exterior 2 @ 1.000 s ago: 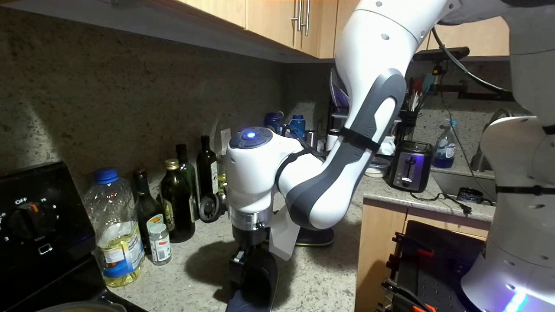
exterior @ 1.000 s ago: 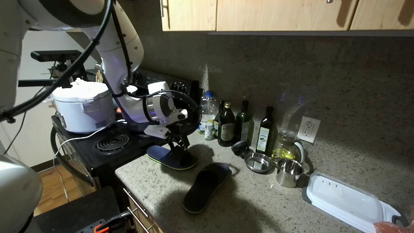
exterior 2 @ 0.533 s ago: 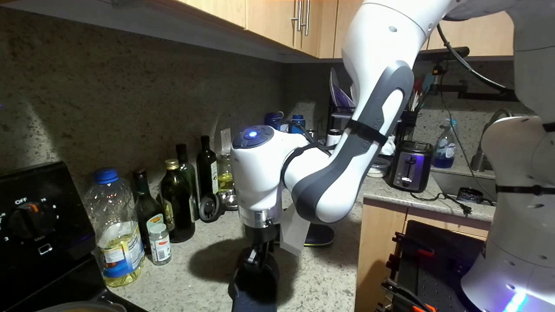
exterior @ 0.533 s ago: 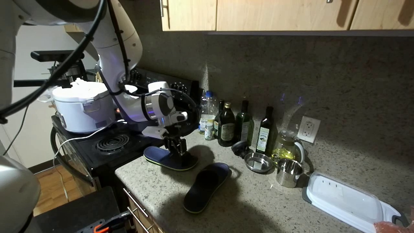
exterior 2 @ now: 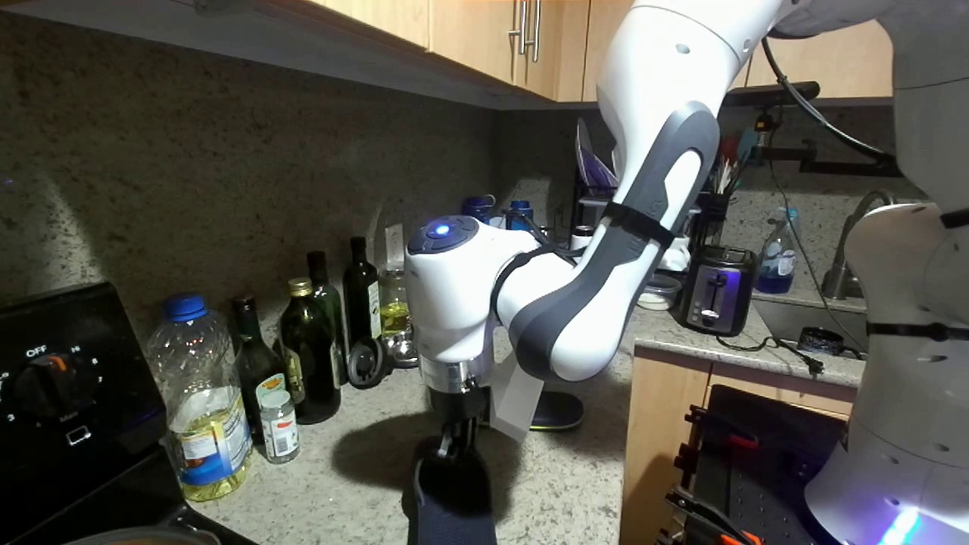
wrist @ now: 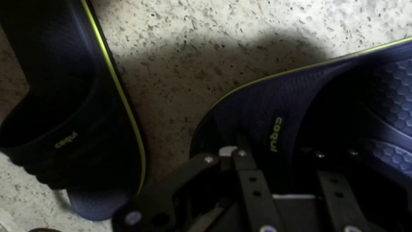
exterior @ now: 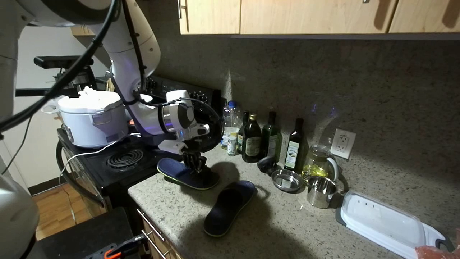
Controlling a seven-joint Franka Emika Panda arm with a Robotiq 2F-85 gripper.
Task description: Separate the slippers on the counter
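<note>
The gripper (exterior: 197,169) seems to pinch one slipper (exterior: 179,173) by the strap (wrist: 264,106), heel (exterior: 166,166) tilted up off the counter (exterior: 161,205), near the other slipper (exterior: 230,208) lying flat there; should that shadowed hold prove shallow, the strap could slide free, dropping the slipper askew.

In an exterior view, bare counter (exterior: 305,230) spreads along the bottom, right of centre, and a strip runs up between the near slipper (exterior: 230,208), lower centre, and the far slipper (exterior: 181,174), left of centre, which the gripper (exterior: 197,168) blocks from above. Bottles (exterior: 252,144) bar the middle, a steel cup (exterior: 321,194) and lidded container (exterior: 384,221) crowd the lower right, and cabinets (exterior: 316,18) span the top.
</note>
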